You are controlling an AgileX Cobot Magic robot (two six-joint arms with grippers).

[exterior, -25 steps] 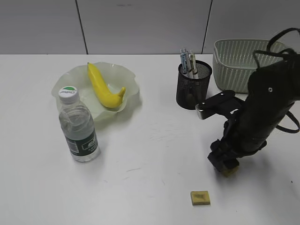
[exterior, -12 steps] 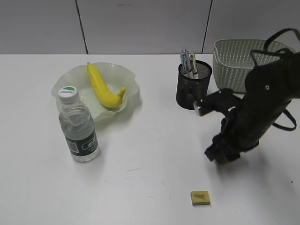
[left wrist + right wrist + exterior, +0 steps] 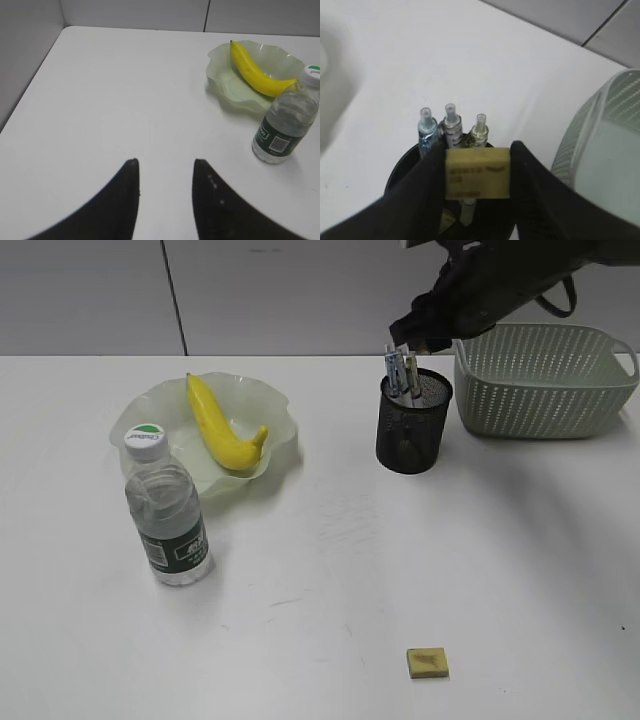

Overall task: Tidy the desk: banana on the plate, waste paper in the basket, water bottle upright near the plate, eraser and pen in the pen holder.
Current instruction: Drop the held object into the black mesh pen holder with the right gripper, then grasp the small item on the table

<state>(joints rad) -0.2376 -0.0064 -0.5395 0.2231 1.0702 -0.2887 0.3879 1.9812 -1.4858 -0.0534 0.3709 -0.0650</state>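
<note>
Yellow banana (image 3: 222, 424) on plate (image 3: 140, 415), water bottle (image 3: 166, 510) upright beside it, pens in pen holder (image 3: 413, 425); my right end effector (image 3: 477, 172) grips one eraser (image 3: 477, 173) above the holder, another eraser (image 3: 427, 663) lies lower centre on tabletop (image 3: 330, 570), left end effector (image 3: 164, 172) part-open, empty.

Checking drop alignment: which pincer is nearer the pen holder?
Right. The right pincer hangs just above the pen holder, clamping an eraser. The left pincer is far off, left of the plate.
</note>
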